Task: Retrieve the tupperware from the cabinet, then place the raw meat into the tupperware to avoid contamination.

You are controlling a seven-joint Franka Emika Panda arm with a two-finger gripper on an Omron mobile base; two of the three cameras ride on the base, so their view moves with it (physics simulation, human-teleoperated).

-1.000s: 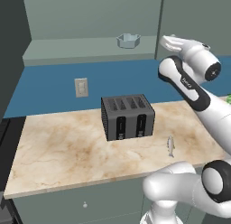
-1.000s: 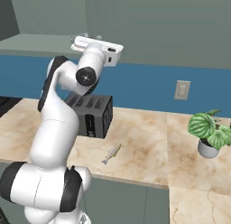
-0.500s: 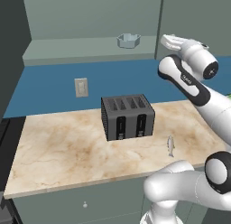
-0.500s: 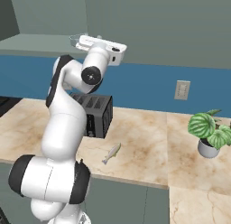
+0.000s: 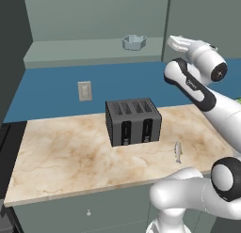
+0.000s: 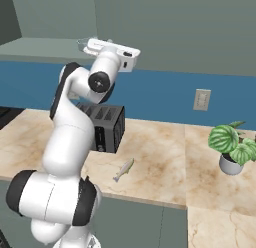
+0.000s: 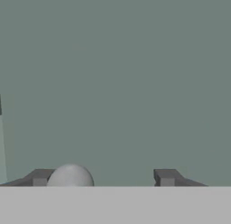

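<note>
The tupperware [image 5: 134, 42], small and pale blue-grey, sits on the open shelf of the grey-green cabinet [image 5: 202, 16], left of its closed door. My gripper [image 5: 170, 39] is raised against that door's left edge, to the right of the tupperware. In the hand view the door [image 7: 117, 83] is close up. A round pale knob [image 7: 70, 175] lies just inside the left fingertip [image 7: 40, 177], and the gripper [image 7: 103, 178] stands open. The raw meat, a slim silvery fish [image 5: 178, 151], lies on the counter to the right of the toaster and shows again in the right base view [image 6: 123, 170].
A dark four-slot toaster [image 5: 133, 121] stands mid-counter on the marble top [image 5: 61, 157]. A potted plant [image 6: 232, 147] is at the far right. A wall outlet [image 5: 84, 91] is on the blue backsplash. The arm [image 6: 75, 127] rises in front of the toaster.
The arm's elbow has shifted a little while the hand stays at the cabinet door. The tupperware, fish and toaster have not moved.
</note>
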